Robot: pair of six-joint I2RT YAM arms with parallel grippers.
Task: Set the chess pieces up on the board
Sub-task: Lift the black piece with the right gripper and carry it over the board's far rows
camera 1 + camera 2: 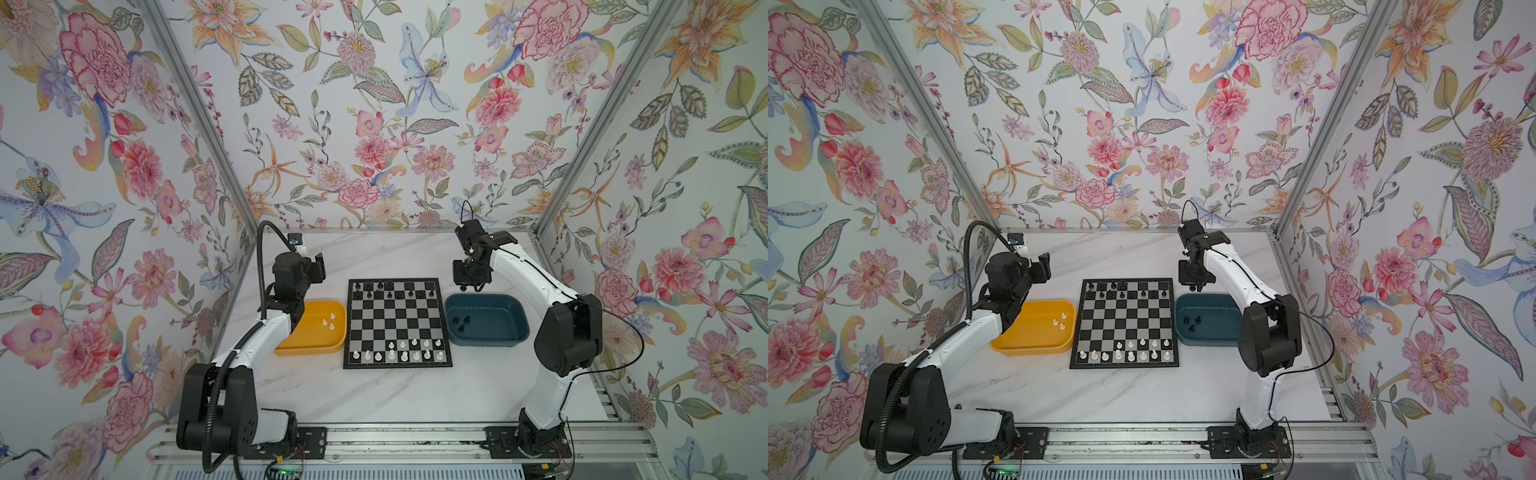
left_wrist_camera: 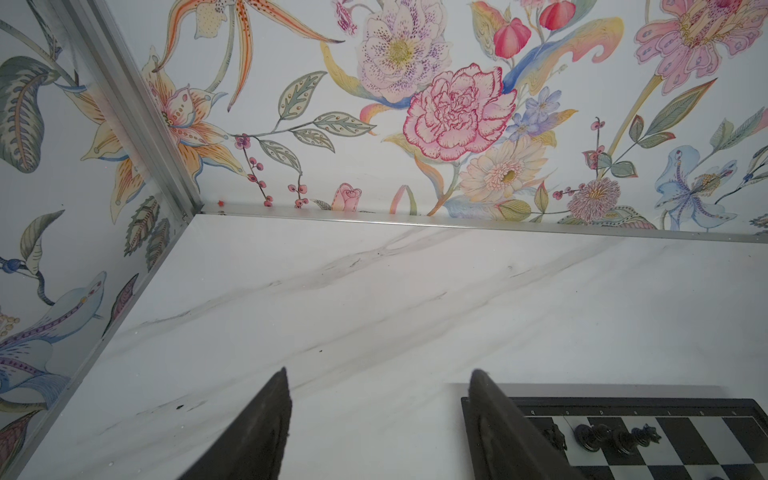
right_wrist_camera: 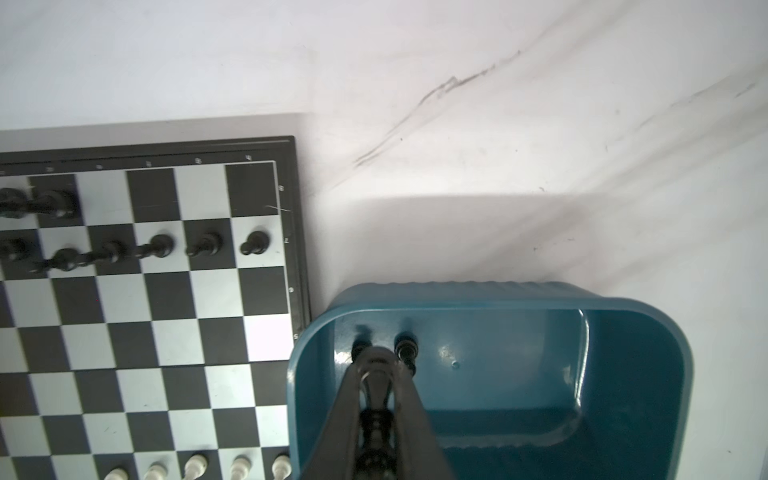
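A: The right hand, what does it have?

B: Its jaws are almost fully closed, tips together, above the dark blue tray that lies just beside the board's right edge. Behind the tips, between the fingers, I see a dark ridged shape. I cannot tell if it is a piece in the grip or one lying in the tray below.

A: So what may go wrong?

B: If it does pinch a piece, such a tiny thing could slip out on the way to the board. If it holds nothing, two black pieces are close together just past the tips. Closing on one could push the other away.

A: And on the board itself?

B: The far row has free squares at the right corner, but a black pawn stands on the square next to them. A tilted approach could knock it over.

A: The left hand?

B: Open, with nothing between its fingers, above the bare worktop just beyond the board's far left corner. White pieces are in the yellow tray at the board's left edge. The left arm hangs over that tray, so a low move may catch its rim.
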